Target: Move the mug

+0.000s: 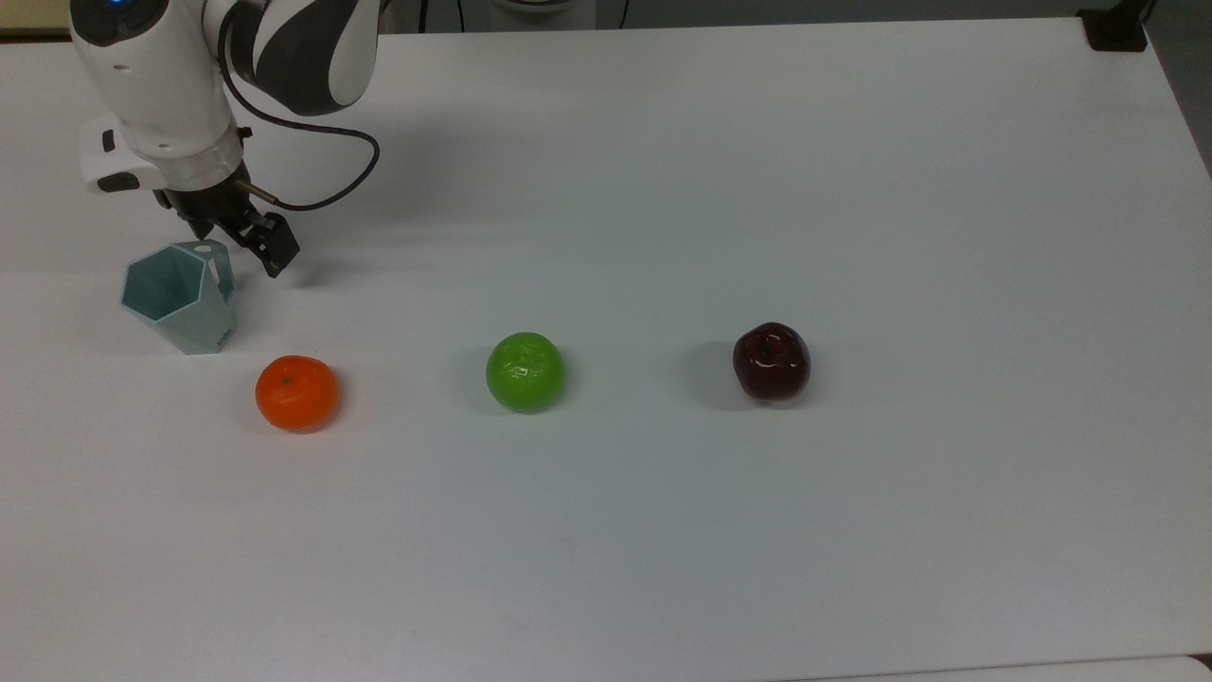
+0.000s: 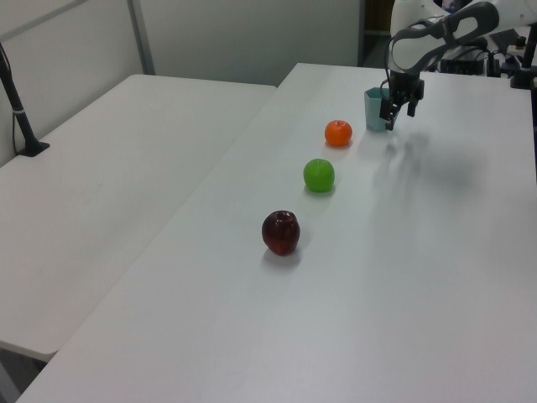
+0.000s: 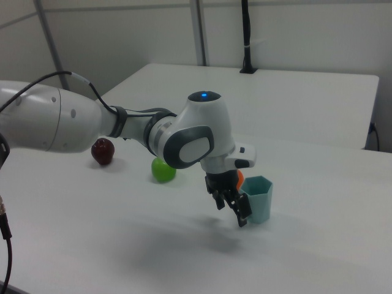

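The mug [image 1: 180, 298] stands released on the tabletop [image 1: 663, 521]; the gripper [image 1: 248, 237], fingers apart, should be lifted straight clear of the handle.

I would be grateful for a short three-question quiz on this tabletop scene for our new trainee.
1. True or false: the end effector is open, with the mug standing free on the table.
2. In the top view, which fruit lies nearest the mug? A) the orange B) the green apple C) the dark red apple
3. Fill in: in the top view, the fruit in the middle of the row is the ____ one.

Key
1. True: its fingers are spread beside the mug's handle, gripping nothing.
2. A, the orange; the dark red apple is farthest.
3. Green: the green apple.
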`<state>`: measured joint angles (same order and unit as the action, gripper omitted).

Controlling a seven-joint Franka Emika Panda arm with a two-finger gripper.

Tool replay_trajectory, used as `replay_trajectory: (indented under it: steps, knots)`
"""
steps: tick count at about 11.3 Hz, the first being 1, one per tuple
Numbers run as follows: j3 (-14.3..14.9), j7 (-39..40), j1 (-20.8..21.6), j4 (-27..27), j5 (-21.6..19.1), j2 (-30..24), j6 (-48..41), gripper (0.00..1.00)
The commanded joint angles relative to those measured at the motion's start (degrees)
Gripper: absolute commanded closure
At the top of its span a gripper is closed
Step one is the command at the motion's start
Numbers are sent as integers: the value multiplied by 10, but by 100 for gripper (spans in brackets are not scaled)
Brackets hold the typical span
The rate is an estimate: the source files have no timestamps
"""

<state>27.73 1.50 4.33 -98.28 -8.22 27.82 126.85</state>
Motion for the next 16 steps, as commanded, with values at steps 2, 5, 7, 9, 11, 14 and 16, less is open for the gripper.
replay_trajectory:
  steps: [2, 5, 7, 9, 11, 14, 16]
  knots:
    - [0, 56, 11, 8, 0, -81, -100, 0]
    - [-3, 54, 37, 75, 2, -97, -209, 0]
    - [-35, 48, 56, 91, 47, -120, -231, 0]
    - [-71, 26, 59, 94, 51, -158, -288, 0]
    - [-121, 12, 53, 93, 74, -192, -310, 0]
    - [-130, 19, 47, 87, 76, -223, -316, 0]
    - [-130, 30, 35, 82, 75, -237, -330, 0]
